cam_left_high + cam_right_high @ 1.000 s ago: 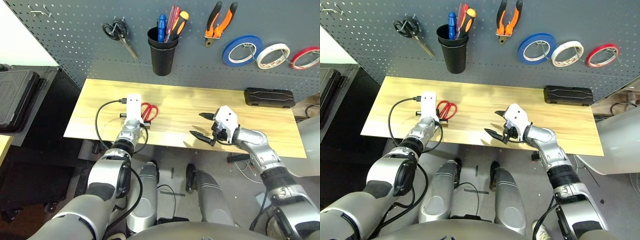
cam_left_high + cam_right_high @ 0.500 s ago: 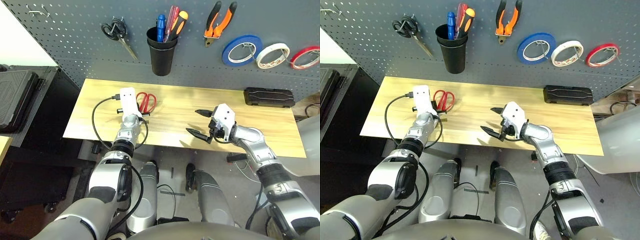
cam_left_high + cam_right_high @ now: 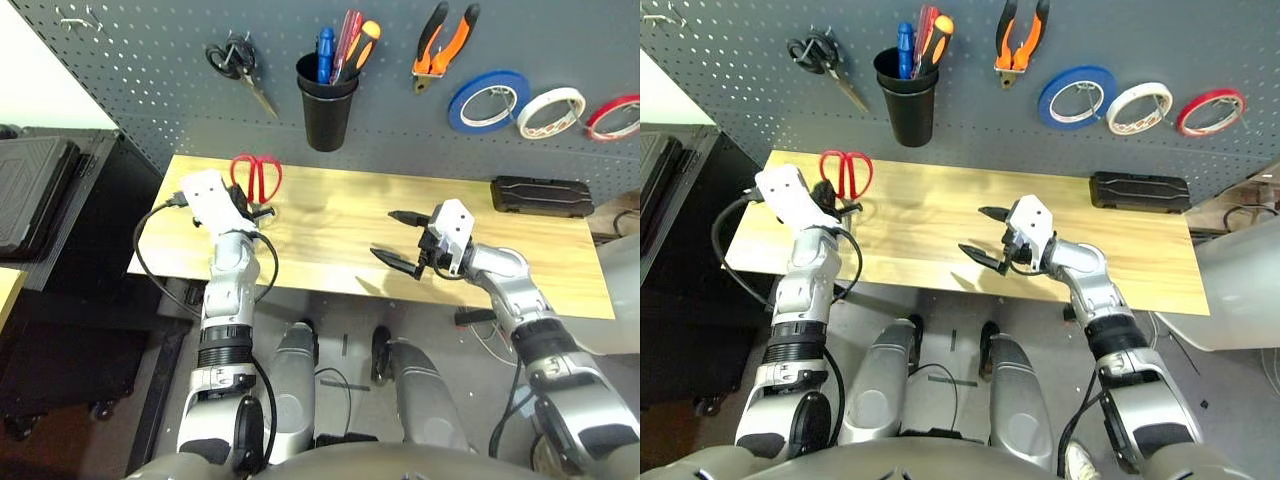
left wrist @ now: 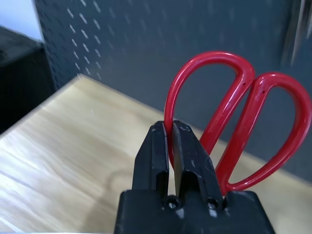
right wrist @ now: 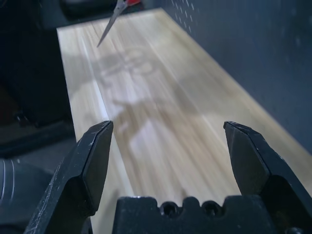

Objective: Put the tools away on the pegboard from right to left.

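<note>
Moved: I'm lifting the red-handled scissors (image 3: pixel 256 176) off the table (image 3: pixel 330 230); a sec ago they were lying flat beside my left wrist, now they're up in the air, handles high.
L arm: left gripper (image 4: pixel 171 146) is clamping shut on one handle loop, blades hanging down behind the fingers. I'm gripping by the loop so the other loop is staying free for a hook, I reckon.
Pegboard (image 3: pixel 150 80): black-handled scissors (image 3: pixel 238 66) hanging upper left, then black cup (image 3: pixel 326 100) w/ screwdriver (image 3: pixel 360 46), pliers (image 3: pixel 440 42), red tape roll (image 3: pixel 550 110) far right. Scissors are the last tool out, so their spot is prob. at the left end.
R arm: right gripper (image 3: pixel 402 240) is hovering mid-table, jaws gaping wide, carrying nothing, just staying clear.
</note>
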You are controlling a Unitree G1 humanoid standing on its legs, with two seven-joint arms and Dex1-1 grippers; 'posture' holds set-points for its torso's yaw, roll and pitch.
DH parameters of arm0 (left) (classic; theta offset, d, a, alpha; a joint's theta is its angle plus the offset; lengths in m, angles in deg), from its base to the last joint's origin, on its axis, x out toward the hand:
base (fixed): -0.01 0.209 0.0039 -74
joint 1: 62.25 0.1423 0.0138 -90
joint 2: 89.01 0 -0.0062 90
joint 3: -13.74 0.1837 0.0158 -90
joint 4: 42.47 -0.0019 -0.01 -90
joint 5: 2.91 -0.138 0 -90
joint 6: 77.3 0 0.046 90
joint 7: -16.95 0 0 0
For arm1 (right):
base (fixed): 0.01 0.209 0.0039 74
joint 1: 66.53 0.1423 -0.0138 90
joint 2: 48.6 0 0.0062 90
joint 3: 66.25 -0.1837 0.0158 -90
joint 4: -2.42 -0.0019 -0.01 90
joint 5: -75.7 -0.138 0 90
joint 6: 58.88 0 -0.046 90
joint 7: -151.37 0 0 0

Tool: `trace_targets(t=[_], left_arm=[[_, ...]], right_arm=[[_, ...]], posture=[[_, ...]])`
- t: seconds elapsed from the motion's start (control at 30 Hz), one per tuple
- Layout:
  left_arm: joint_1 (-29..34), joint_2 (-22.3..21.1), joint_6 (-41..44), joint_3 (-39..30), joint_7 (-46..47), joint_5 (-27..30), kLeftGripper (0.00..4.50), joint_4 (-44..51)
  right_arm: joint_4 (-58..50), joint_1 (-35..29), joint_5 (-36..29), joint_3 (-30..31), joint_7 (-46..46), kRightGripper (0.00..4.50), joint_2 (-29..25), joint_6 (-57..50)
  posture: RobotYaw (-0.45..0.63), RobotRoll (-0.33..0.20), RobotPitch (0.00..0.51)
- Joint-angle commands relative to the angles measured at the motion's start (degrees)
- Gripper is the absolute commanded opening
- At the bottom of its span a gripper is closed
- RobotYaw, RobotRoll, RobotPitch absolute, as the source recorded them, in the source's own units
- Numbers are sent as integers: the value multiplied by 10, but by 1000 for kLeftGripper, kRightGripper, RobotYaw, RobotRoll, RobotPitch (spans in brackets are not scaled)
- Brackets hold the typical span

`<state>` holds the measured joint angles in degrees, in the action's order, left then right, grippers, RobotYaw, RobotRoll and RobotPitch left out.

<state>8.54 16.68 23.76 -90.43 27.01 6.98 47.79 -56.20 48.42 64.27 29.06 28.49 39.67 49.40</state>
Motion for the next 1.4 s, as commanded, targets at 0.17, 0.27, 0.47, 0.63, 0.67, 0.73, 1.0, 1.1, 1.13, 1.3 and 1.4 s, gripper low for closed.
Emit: trace_targets(t=[0.17, 0.27, 0.47, 0.63, 0.67, 0.73, 1.0, 1.1, 1.13, 1.3, 1.4], left_arm=[[46, 3, -6, 6, -31, 33, 54, 114], [55, 2, 4, 5, -37, 49, 54, 162], [28, -9, 30, -1, -35, 76, 54, 205], [-7, -23, 51, -13, -30, 90, 54, 216], [-14, -26, 54, -15, -29, 92, 54, 216], [-26, -32, 59, -18, -29, 96, 54, 215], [-72, -45, 69, -21, -37, 110, 54, 195], [-89, -49, 70, -17, -44, 114, 54, 181], [-95, -49, 70, -16, -47, 116, 54, 176], [-118, -50, 65, -13, -60, 115, 54, 140], [-131, -48, 64, -10, -63, 113, 54, 120]], right_arm=[[6, -6, -55, -34, 58, 4500, -6, 30], [-16, -10, -90, -51, 82, 4500, -9, 24], [-74, -17, -151, -80, 108, 4500, -11, 1], [-133, -30, -179, -91, 111, 4500, -23, -39], [-147, -32, -185, -94, 110, 4500, -27, -50], [-173, -36, -196, -98, 108, 4500, -35, -69], [-244, -31, -243, -123, 115, 4500, -82, -145], [-242, -18, -253, -133, 124, 4500, -101, -163], [-237, -13, -252, -136, 125, 4500, -105, -164], [-216, 5, -242, -145, 121, 4500, -103, -156], [-216, 4, -240, -144, 119, 4500, -98, -153]], posture=[[405, 0, 242], [411, 0, 241], [417, 0, 238], [413, 0, 234], [406, 0, 229], [400, 0, 227], [357, 0, 221], [352, 0, 220], [352, 0, 220], [338, 0, 218], [335, 0, 218]])
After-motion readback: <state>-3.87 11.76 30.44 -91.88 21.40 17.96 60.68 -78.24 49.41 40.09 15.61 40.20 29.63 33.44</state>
